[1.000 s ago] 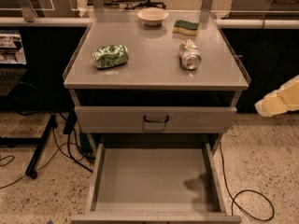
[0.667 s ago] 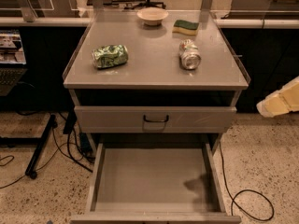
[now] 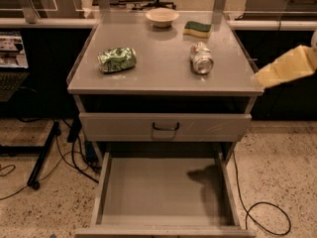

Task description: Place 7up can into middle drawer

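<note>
7up can [image 3: 201, 57] — laid on its side on the cabinet top [image 3: 158, 78], right of centre. Middle drawer [image 3: 143, 197] — pulled open below. Gripper [image 3: 286, 67] is held beyond the right edge, state not discernible; the can is best clasped across its body.

Middle drawer [image 3: 148, 188] open (gripper [image 3: 262, 76] right of tabletop [image 3: 158, 58])

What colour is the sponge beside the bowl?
The sponge is green over yellow, clearest in the camera view. The gripper hovers right of the cabinet top.
</note>
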`<state>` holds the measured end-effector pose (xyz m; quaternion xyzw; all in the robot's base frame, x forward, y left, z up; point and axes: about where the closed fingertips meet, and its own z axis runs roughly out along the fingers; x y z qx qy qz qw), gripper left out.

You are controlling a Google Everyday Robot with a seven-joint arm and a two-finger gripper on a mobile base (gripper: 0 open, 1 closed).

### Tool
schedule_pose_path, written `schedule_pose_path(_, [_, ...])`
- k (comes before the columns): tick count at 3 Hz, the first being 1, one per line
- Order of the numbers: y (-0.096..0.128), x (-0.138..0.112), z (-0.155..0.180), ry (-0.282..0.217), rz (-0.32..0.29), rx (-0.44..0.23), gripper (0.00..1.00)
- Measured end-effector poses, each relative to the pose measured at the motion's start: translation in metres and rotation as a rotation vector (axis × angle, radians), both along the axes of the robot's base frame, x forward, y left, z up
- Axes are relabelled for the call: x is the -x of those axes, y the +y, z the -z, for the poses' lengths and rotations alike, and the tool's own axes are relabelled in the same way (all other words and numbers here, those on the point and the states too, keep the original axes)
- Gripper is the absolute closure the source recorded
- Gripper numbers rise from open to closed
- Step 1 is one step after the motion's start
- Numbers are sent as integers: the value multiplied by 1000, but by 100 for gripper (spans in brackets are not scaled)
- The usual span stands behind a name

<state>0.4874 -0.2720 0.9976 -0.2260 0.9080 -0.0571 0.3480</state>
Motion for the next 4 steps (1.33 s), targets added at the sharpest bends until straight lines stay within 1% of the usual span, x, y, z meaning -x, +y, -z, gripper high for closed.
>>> schedule_pose_path(1, [3,-62,1,0,83,-36,0])
schedule_pose_path(2, [-8,-118,17,34,219,-47,0])
schedule_pose_path(3, [-6,-128,19,36,284,-90,0])
schedule_pose_path(4, [-10,-125,19,35,276,-92,0])
